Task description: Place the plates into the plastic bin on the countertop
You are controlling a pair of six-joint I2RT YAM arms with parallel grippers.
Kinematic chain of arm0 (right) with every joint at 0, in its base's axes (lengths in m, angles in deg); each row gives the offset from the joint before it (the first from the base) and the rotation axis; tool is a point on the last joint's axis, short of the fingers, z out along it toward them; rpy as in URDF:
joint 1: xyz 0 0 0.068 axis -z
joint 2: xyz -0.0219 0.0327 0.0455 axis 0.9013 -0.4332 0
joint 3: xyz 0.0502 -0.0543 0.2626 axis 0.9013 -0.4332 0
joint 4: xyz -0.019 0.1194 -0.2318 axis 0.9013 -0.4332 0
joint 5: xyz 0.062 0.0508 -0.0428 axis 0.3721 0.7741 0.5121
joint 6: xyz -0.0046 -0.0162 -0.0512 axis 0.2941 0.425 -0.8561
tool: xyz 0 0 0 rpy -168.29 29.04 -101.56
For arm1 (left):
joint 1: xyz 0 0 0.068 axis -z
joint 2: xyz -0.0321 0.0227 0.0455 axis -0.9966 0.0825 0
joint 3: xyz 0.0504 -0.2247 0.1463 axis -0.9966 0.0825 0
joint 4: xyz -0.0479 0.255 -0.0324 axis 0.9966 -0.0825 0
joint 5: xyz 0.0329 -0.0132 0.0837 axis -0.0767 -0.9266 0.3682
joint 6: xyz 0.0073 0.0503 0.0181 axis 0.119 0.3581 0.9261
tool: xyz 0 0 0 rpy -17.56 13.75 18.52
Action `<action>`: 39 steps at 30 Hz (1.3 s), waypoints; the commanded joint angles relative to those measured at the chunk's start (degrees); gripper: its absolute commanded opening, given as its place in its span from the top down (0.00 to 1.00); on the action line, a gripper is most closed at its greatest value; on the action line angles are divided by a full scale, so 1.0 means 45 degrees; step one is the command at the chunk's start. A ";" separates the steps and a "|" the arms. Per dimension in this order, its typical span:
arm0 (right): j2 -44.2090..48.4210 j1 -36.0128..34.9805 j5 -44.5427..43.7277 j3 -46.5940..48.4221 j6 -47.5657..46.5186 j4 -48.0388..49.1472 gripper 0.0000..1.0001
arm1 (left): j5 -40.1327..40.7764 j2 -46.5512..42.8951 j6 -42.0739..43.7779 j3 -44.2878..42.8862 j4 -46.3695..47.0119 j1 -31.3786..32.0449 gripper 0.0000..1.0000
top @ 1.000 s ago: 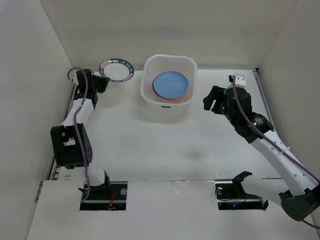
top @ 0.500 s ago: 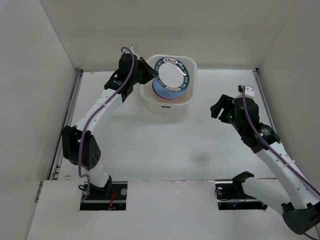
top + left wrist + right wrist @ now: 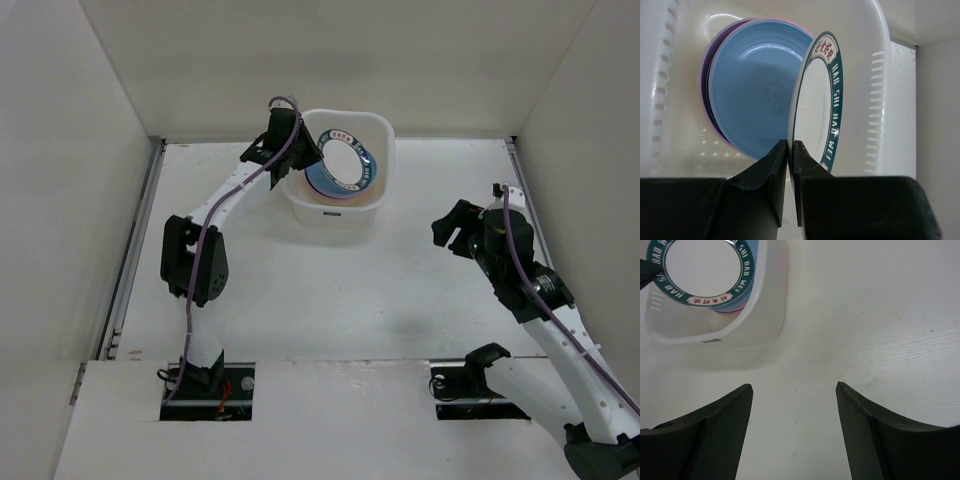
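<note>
1. The counter [image 3: 330,290] is a flat, matte white surface, boxed in by plain pale walls [image 3: 350,60].
2. The right arm [image 3: 545,305], white links with black joints, bends over the right side of the counter, well apart from the bin. The left arm [image 3: 215,205] reaches to the bin's left rim.
3. The plastic bin [image 3: 340,215] stands at the back centre of the counter. It is a translucent white square tub with rounded corners, a rolled rim and rows of small slots in its walls.
4. Inside it lies a stack of round, shallow plates. A glossy blue plate [image 3: 755,95] is on top and a lilac edge [image 3: 703,90] shows beneath.
5. A white plate [image 3: 815,110] with a dark green lettered rim is tilted steeply above the stack, within the bin's mouth.
6. The left fingers [image 3: 772,167], black and wedge-shaped, are pinched on the white plate's left edge.
7. The right fingers [image 3: 725,415], dark and tapered, are spread wide over bare counter, gripping nothing.
</note>
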 commanded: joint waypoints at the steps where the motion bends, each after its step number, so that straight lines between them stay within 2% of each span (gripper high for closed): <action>1: 0.0418 0.0152 0.0102 -0.0145 0.0159 -0.0187 0.27 | 0.0280 0.0266 0.0538 -0.1226 0.0322 0.0245 0.93; 6: 0.0731 0.0348 0.0102 -0.0223 0.0179 -0.0402 0.27 | 0.0476 0.1244 0.0949 -0.2125 -0.0186 0.0402 0.89; 8: 0.0771 0.0445 0.0102 -0.0262 0.0159 -0.0422 0.27 | 0.0709 0.1518 0.1028 -0.2262 -0.0303 0.0441 0.84; 11: 0.0790 0.0582 0.0257 -0.0301 0.0140 -0.0383 0.26 | 0.0983 0.1714 0.1359 -0.2399 -0.0381 0.0480 0.71; 13: 0.0713 0.0660 0.0355 -0.0301 0.0159 -0.0305 0.26 | 0.1217 0.1734 0.1691 -0.2516 -0.0596 0.0499 0.58; 15: 0.0615 0.0680 0.0434 -0.0301 0.0179 -0.0246 0.26 | 0.1626 0.1637 0.2197 -0.2633 -0.0810 0.0519 0.41; 17: 0.0537 0.0680 0.0473 -0.0301 0.0179 -0.0149 0.26 | 0.1978 0.1461 0.2666 -0.2711 -0.0967 0.0538 0.29; 22: 0.0264 0.0622 0.0590 -0.0204 0.0179 0.0125 0.26 | 0.2351 0.0545 0.3507 -0.3218 -0.1416 0.0655 0.10; 23: 0.0205 0.0602 0.0590 -0.0126 0.0179 0.0164 0.26 | 0.2370 0.0291 0.3625 -0.3316 -0.1456 0.0714 0.01; 27: -0.0185 0.0602 0.0590 0.0128 0.0101 0.0378 0.25 | 0.3091 -0.1348 0.4347 -0.3337 -0.1358 0.0987 0.00; 30: -0.0751 0.0583 0.0687 0.0362 -0.0133 0.0652 0.24 | 0.3677 -0.2617 0.4894 -0.2502 -0.1553 0.0930 0.00; 36: -0.2215 0.0056 0.0845 0.1104 -0.0563 0.1335 0.14 | 0.5473 -0.6541 0.4876 0.2710 -0.1417 0.0364 0.00; 37: -0.2430 -0.0080 0.0786 0.1182 -0.0641 0.1491 0.00 | 0.5785 -0.7359 0.4818 0.3781 -0.1398 0.0227 0.00; 39: -0.2840 -0.0218 0.0649 0.1261 -0.0739 0.1726 0.00 | 0.6236 -0.8768 0.4759 0.5484 -0.1611 -0.0124 0.00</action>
